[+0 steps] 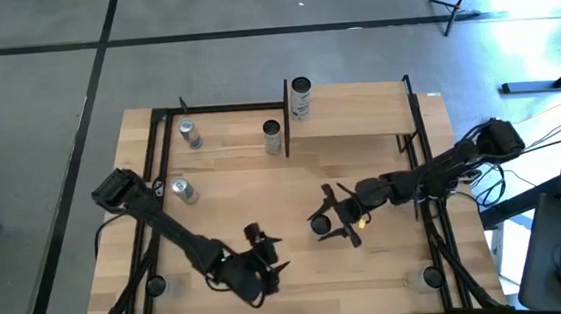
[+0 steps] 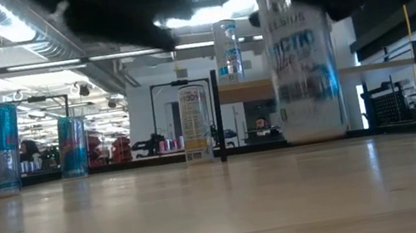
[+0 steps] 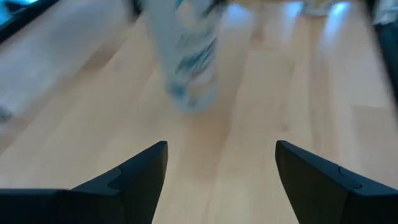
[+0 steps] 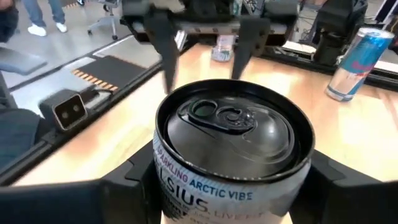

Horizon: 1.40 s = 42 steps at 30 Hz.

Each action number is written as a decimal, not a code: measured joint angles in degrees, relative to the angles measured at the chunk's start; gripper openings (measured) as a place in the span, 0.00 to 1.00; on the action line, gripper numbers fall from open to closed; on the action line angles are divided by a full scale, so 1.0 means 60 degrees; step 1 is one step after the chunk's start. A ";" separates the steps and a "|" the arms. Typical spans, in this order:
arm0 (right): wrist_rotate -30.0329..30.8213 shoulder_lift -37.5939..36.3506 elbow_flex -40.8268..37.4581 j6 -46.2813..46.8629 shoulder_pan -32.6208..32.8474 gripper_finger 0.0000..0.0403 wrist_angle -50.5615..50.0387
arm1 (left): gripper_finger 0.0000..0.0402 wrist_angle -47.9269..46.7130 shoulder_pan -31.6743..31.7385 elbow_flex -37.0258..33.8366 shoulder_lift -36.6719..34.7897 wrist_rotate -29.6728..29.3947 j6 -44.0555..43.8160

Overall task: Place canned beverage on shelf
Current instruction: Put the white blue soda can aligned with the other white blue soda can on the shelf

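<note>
The canned beverage (image 4: 233,155), a white can with a black top, stands upright between the fingers of my right gripper (image 1: 324,224) at the table's middle right. In the low view the can (image 2: 299,50) looms large and near. My left gripper (image 1: 266,256) is open near the front edge, left of the can, with nothing between its fingers (image 3: 146,174). It points at the blurred can (image 3: 189,56). The shelf (image 1: 357,111) is a raised light-wood board at the far right, and another can (image 1: 301,97) stands on its left end. My right gripper pinches the can's side wall (image 4: 163,177) just under the rim, one finger (image 4: 134,183) on each side. The fingers come in about level from the table's right side. The can stays upright; I cannot tell whether its base (image 2: 313,134) touches the tabletop.
Two blue cans (image 1: 190,132) (image 1: 183,190) stand at the far left, and a pale can (image 1: 273,133) stands beside the shelf's black post (image 1: 286,116). A black metal frame (image 1: 155,157) runs round the table. People stand in the room behind.
</note>
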 joint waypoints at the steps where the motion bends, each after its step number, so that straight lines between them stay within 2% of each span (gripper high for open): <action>1: -0.0054 0.0088 0.0000 -0.0016 -0.0040 0.54 -0.0065 | 0.71 0.0363 0.0137 0.0009 0.0045 0.0301 0.0430; 5: -0.0197 0.0498 -0.0006 -0.0263 -0.0111 0.54 0.0142 | 0.71 0.1172 0.0544 0.0005 0.0183 0.1289 0.1609; 12: -0.0382 0.1031 0.0012 -0.0434 -0.0231 0.55 0.0750 | 0.71 0.1496 0.0697 -0.0229 0.0203 0.1464 0.2396; 14: -0.0375 0.1031 0.0012 -0.0439 -0.0216 0.62 0.0717 | 0.71 0.1584 0.0705 -0.0291 0.0211 0.1611 0.2418; 20: -0.0027 0.0783 0.0151 -0.0137 -0.0208 0.93 0.0604 | 0.71 0.1685 0.0742 -0.0297 0.0204 0.1913 0.2449; 23: 0.0264 0.0393 0.0454 0.0045 -0.0210 0.96 -0.0391 | 0.71 0.1721 0.0731 -0.0297 0.0200 0.1970 0.2496; 27: 0.0672 -0.0349 0.1254 0.0394 -0.0206 0.91 -0.2962 | 0.71 0.1722 0.0705 -0.0297 0.0200 0.2323 0.2504; 33: 0.1061 -0.0886 0.2760 0.1822 -0.0199 0.86 -0.6741 | 0.71 0.1710 0.0698 -0.0297 0.0200 0.2409 0.2505; 37: 0.1004 -0.0885 0.3566 0.2492 -0.0198 0.86 -0.8120 | 0.71 0.1697 0.0702 -0.0297 0.0200 0.2405 0.2741; 42: 0.0933 -0.0885 0.4010 0.2567 -0.0199 0.86 -0.8498 | 0.71 0.1681 0.0768 -0.0297 0.0196 0.2413 0.3047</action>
